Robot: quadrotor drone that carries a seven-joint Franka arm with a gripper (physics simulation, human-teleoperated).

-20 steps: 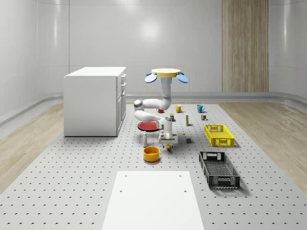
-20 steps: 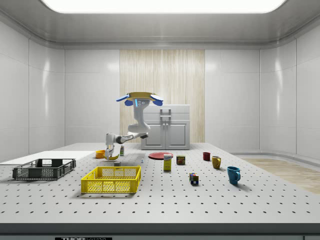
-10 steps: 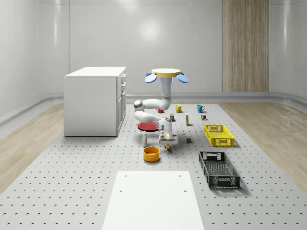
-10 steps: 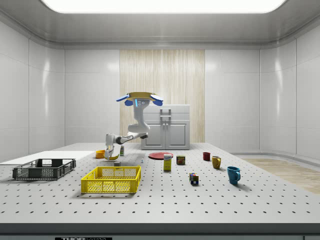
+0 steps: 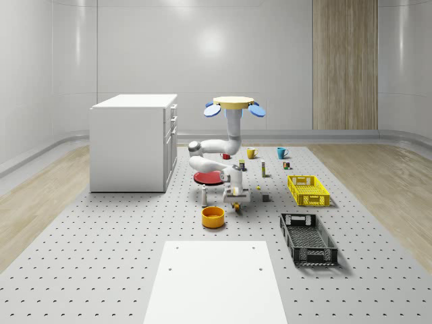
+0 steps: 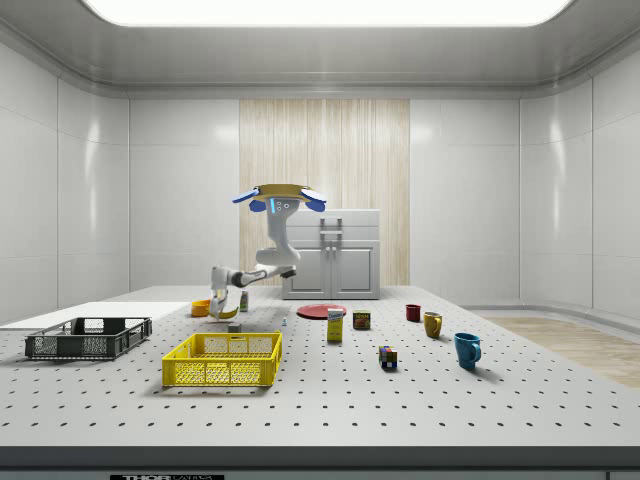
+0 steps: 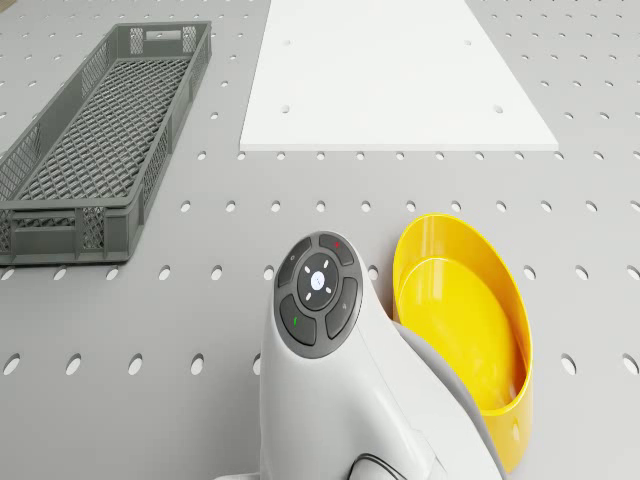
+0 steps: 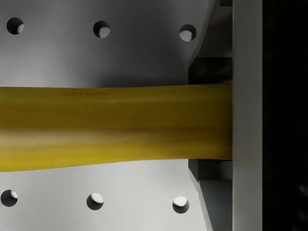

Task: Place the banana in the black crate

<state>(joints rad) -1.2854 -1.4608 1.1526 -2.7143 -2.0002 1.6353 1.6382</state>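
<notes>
The drone [image 5: 235,104] hovers above the perforated grey tabletop [image 5: 121,256], beside the white cabinet [image 5: 133,142] and roughly over the flat red plate [image 5: 208,177], with its white arm bent down toward the near side. The gripper [image 5: 235,200] hangs low, just to the whole-scene view's right of the round yellow-orange bowl [image 5: 212,217]. In the wrist view the long yellow banana [image 8: 110,127] lies straight across the jaws, its long axis square to the approach, running out of sight behind the pale finger [image 8: 246,120]; the tabletop's holes show behind it. The jaws look clamped on the banana. It seems lifted just clear of the tabletop, though whether it has truly left the surface is hard to tell. The long black mesh crate [image 5: 308,237] lies nearer the camera and to the whole-scene view's right, well apart from the gripper, so the carry must run that way.
</notes>
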